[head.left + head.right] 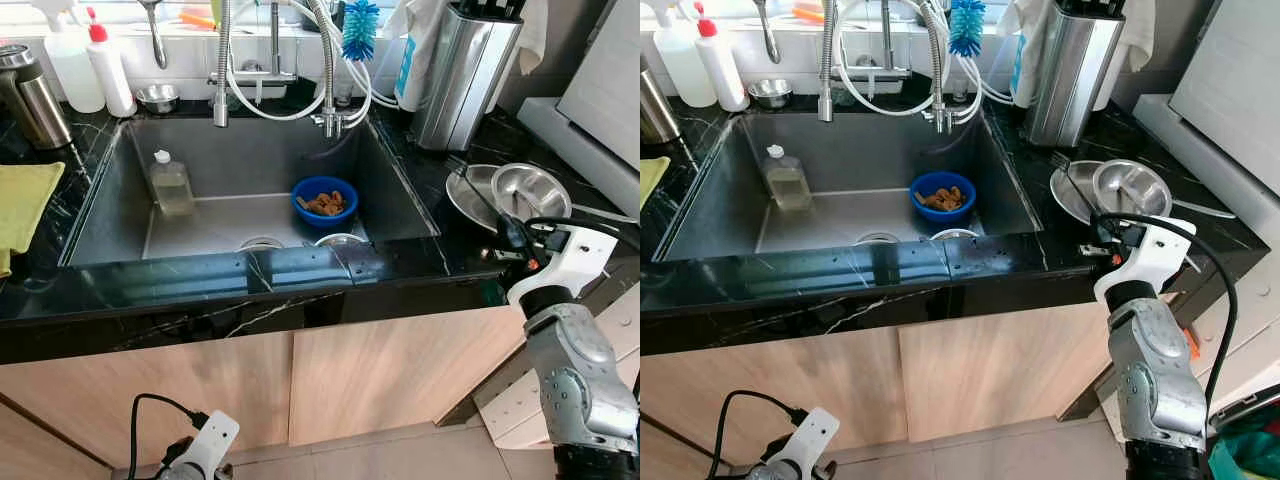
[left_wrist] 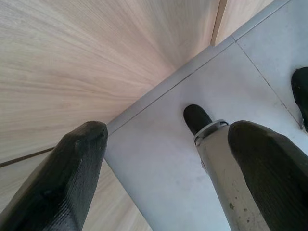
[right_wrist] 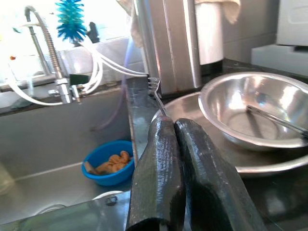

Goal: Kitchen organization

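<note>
A dark stone counter (image 1: pixel 180 295) holds a deep steel sink (image 1: pixel 110 200), and inside it a blue bowl (image 1: pixel 324 203) sits toward the back right, filled with brownish scraps. Against the sink's left wall stands a clear soap bottle (image 1: pixel 170 184) with a white cap, holding a pale liquid. At the front edge of the basin the rims of two round things show, too hidden to name. On the counter to the right of the sink a steel bowl (image 1: pixel 531 191) rests inside a wider steel plate (image 1: pixel 466 198); a utensil handle lies in the bowl, and a fork (image 3: pixel 156 94) is held over the plate's rim with its tines toward the tall steel knife block (image 1: pixel 465 72) behind. The right gripper (image 3: pixel 179 134) hovers at the counter's front edge just before this plate, its two black fingers closed on the fork's handle. The left gripper (image 2: pixel 168 163) hangs low beside the wooden cabinet door (image 1: pixel 150 400), fingers spread apart over the grey floor tiles, empty. Behind the sink stand a white squeeze bottle with a red tip (image 1: pixel 108 68), a small steel bowl (image 1: pixel 157 97), a blue brush (image 1: pixel 360 28) and the coiled faucet (image 1: pixel 325 70); a yellow cloth (image 1: pixel 22 200) lies at the far left
</note>
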Robot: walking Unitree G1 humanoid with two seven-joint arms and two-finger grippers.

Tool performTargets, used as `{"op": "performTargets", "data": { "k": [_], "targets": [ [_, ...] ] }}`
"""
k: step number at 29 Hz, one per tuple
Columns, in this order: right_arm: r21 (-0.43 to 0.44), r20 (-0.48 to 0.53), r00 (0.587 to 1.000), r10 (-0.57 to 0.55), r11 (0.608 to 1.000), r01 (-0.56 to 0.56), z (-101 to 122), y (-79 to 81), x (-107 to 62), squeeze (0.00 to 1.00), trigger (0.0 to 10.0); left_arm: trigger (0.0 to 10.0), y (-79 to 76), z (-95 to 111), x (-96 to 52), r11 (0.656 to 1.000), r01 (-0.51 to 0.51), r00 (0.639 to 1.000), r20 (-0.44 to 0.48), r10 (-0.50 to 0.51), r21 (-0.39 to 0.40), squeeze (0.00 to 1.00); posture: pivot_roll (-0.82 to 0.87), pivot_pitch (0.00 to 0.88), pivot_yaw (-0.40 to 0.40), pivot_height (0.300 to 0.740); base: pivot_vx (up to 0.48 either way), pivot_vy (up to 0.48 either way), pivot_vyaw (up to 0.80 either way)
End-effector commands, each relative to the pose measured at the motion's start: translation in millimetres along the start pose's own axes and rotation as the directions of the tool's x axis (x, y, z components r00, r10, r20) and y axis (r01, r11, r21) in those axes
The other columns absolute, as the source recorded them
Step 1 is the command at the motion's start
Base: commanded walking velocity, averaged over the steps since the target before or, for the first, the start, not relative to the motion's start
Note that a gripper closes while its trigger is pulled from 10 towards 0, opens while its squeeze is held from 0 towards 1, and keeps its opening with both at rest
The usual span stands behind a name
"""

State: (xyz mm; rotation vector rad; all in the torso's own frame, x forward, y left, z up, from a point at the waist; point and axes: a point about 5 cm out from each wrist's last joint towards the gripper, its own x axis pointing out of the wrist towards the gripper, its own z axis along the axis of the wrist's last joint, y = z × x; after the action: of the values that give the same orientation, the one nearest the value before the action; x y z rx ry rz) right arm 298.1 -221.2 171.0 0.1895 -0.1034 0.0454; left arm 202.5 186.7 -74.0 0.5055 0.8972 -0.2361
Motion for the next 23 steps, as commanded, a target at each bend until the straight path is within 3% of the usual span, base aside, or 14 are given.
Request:
{"op": "performTargets", "data": {
  "k": [1, 9, 14, 21, 23],
  "targets": [
    [-0.023, 0.033, 0.998, 0.055, 0.998, -0.054, 11.5, 7.3, 1.7, 0.0, 10.0, 10.0, -0.6, 1.9, 0.4, 1.0, -0.004, 1.0, 0.0, 0.004, 0.01, 0.0, 0.12, 0.05, -0.092, 0.74, 0.0, 0.0, 0.0],
    [-0.069, -0.029, 0.997, 0.069, 0.995, -0.071, 9.4, 5.6, 6.6, 0.0, 10.0, 10.0, 0.1, 2.7, 0.6, 1.0, -0.007, 1.0, 0.002, 0.007, 0.007, 0.0, 0.11, 0.054, -0.09, 0.74, 0.0, 0.0, 0.0],
    [-0.102, -0.08, 0.987, 0.136, 0.984, -0.144, 9.3, 7.3, 16.8, 0.0, 10.0, 10.0, 0.1, 3.5, 0.7, 1.0, -0.006, 1.0, 0.004, 0.006, 0.007, 0.0, 0.1, 0.053, -0.091, 0.74, 0.0, 0.0, 0.0],
    [-0.197, -0.191, 0.954, 0.232, 0.943, -0.269, 2.8, 13.5, 31.6, 0.0, 10.0, 10.0, -0.6, 3.2, 0.7, 1.0, -0.007, 1.0, 0.004, 0.007, 0.002, 0.0, 0.11, 0.045, -0.099, 0.74, 0.0, 0.0, 0.0],
    [-0.221, -0.251, 0.926, 0.282, 0.915, -0.339, -3.3, 18.3, 39.4, 0.0, 10.0, 10.0, -1.1, 2.8, 0.6, 1.0, -0.006, 1.0, 0.002, 0.006, 0.0, 0.0, 0.12, 0.042, -0.102, 0.74, 0.0, 0.0, 0.0]
  ]
}}
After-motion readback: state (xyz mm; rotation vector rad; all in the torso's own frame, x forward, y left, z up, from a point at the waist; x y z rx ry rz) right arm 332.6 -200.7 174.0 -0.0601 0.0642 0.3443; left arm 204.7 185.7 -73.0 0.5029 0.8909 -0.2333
